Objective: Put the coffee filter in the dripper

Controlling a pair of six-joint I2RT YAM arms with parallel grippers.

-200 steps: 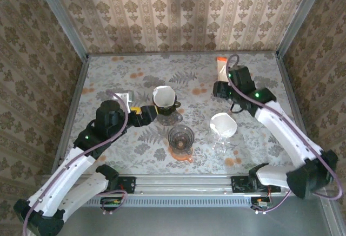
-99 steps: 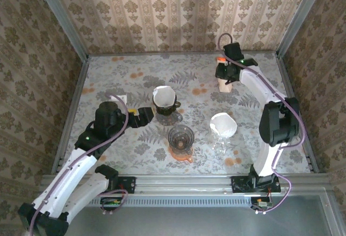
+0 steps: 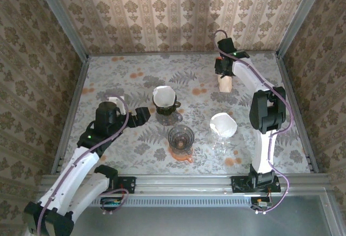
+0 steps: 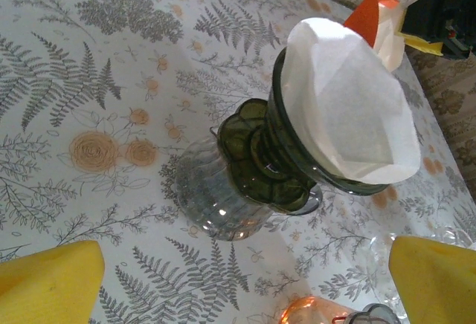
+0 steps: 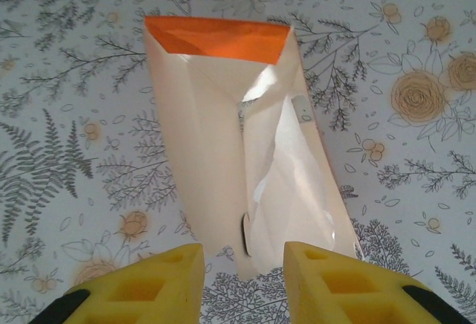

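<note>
Right wrist view: the right gripper (image 5: pixel 244 263) hovers low with its yellow fingers part-way apart, clamping nothing. The filter packet (image 5: pixel 223 138) stands upright on the table (image 5: pixel 416 190) at 12 o'clock from the tips, its orange flap farthest away. Left wrist view has the left gripper (image 4: pixel 245 278) spread wide and empty. The green dripper (image 4: pixel 294 172) stands at its 12 o'clock, with a white coffee filter (image 4: pixel 346 108) seated in the cone. From above, the packet sits at 1 o'clock from the table centre, and a clear dripper (image 3: pixel 223 125) at 4 o'clock also carries a paper. The step in hand looks like fetching from the packet. Next, the right fingers likely need to drop and pinch its near edge, or a paper inside, without sliding it.
</note>
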